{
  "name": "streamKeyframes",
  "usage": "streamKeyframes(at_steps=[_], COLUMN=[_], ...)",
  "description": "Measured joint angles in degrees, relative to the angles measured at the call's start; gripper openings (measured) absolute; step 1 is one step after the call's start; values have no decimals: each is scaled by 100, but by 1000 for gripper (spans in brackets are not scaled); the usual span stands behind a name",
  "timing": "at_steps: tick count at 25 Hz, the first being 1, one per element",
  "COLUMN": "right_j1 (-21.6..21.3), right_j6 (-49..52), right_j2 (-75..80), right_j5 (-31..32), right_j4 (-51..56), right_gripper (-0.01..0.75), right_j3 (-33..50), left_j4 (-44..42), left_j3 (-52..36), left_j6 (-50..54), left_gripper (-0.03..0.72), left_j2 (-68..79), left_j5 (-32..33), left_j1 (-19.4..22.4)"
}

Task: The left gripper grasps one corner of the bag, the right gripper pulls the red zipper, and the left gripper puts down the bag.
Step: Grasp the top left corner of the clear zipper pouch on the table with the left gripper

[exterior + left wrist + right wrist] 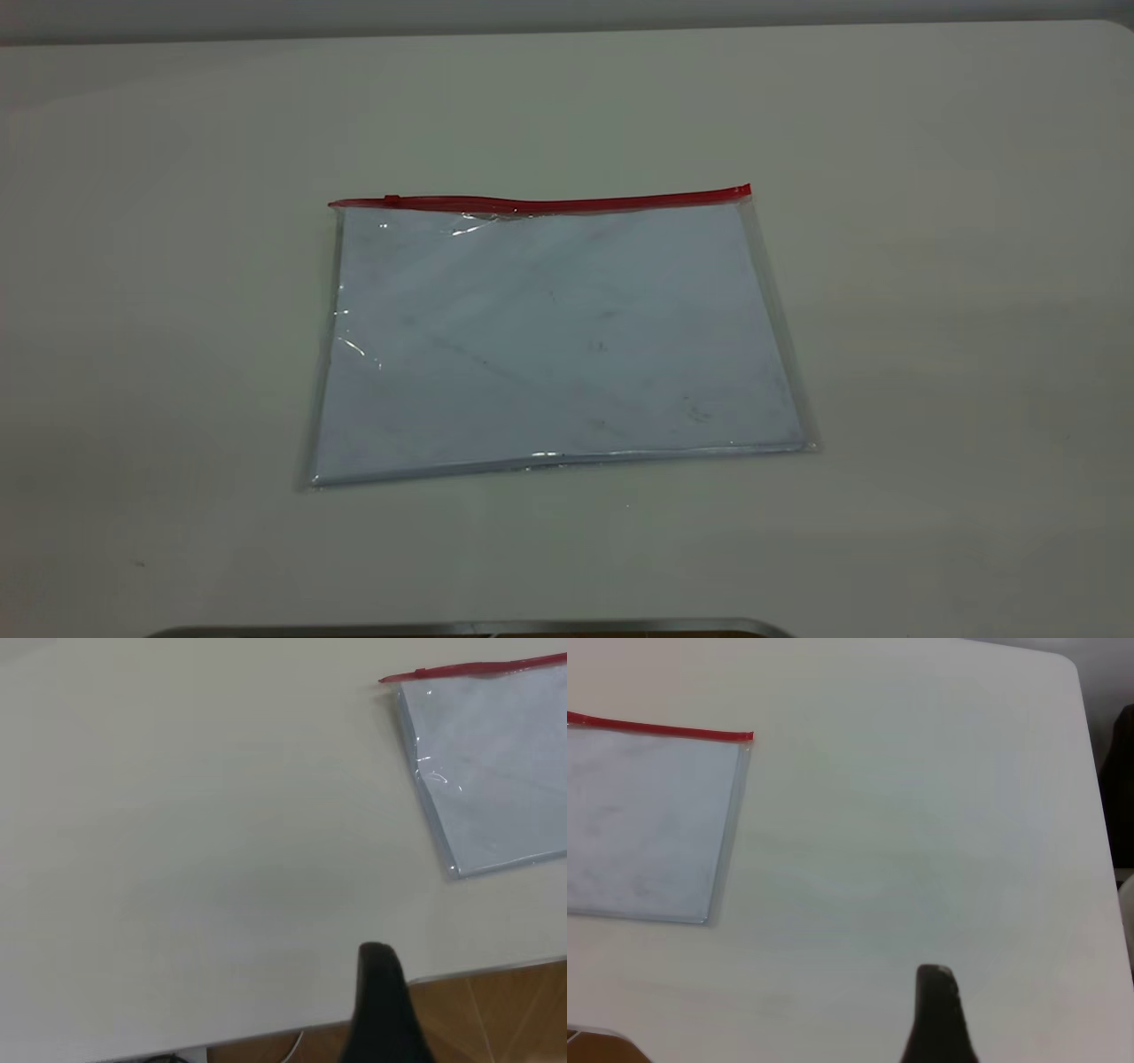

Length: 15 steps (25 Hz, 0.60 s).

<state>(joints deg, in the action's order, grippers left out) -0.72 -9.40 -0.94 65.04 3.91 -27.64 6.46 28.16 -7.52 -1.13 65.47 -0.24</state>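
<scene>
The bag (558, 337) lies flat on the white table, white sheets showing through it. The red zipper (540, 204) runs along its far long edge, with the slider tab (392, 199) near the left end. Neither gripper shows in the exterior view. In the left wrist view the left gripper (376, 957) shows as one black tapered tip, open and empty, over the table's near edge and well apart from the bag (496, 771). In the right wrist view the right gripper (935, 979) is also open and empty, apart from the bag (647, 824) and the zipper's end (744, 735).
The table's near edge (478, 970) has wooden floor (505, 1019) below it. The table's rounded far corner (1063, 660) and a dark object (1121, 762) beyond it show in the right wrist view. A grey metal rim (461, 627) lies at the bottom of the exterior view.
</scene>
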Motion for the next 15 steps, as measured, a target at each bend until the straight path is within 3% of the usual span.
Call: streamKeyframes(at_steps=[4, 8, 15], right_j1=[0, 0, 0], right_j6=[0, -11, -73], right_j2=[0, 174, 2112], right_j5=[-121, -821, -1242], right_j4=[51, 182, 193], right_gripper=[575, 548, 521], right_j3=[-46, -379, -764], left_j4=[0, 0, 175], left_j3=[189, 829, 1834], left_j6=[277, 376, 370], left_gripper=[586, 586, 586], left_j2=[288, 1479, 4099], left_j5=[-256, -638, -1635], left_j1=[0, 0, 0])
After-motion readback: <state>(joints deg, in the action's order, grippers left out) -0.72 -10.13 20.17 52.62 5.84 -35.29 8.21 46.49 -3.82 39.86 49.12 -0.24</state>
